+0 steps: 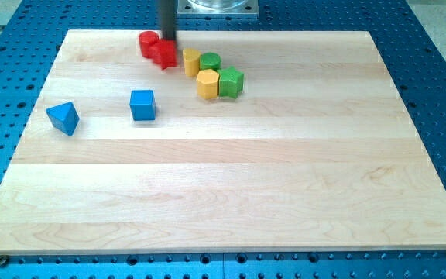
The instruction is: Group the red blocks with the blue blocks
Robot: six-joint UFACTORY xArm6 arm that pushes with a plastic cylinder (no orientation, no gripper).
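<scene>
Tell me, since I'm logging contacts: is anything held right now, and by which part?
Nothing is held. My tip has no grasp; it stands at the two red blocks near the view's top, seemingly touching them.

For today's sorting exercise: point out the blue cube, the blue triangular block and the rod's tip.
blue cube [142,105], camera view, front face.
blue triangular block [63,118], camera view, middle.
my tip [166,42], camera view, rod's lower end, at the red blocks [158,49].

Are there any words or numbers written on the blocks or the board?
None: no words, numbers or signs can be read anywhere.
The red blocks, blue cube, blue triangular block, yellow blocks and green blocks have plain faces.
The wooden board is bare, and my tip carries no marking.
</scene>
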